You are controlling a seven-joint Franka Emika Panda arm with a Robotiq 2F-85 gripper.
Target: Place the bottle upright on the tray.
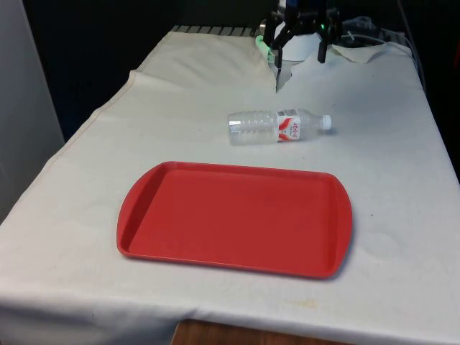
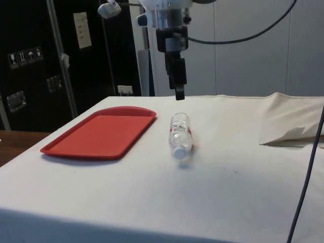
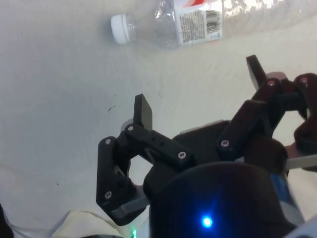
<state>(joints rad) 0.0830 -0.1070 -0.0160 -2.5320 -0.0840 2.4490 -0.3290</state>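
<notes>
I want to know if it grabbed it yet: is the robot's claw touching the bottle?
Apart. In the side view the gripper hangs above the lying bottle, with a strip of cloth and wall showing between its fingertips and the bottle.

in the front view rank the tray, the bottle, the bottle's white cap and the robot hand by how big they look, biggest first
1. Red tray, by far the largest.
2. Bottle and hand: they look alike in extent, and the hand is farther from the camera, so no ranking.
3. White cap, the smallest.
</notes>
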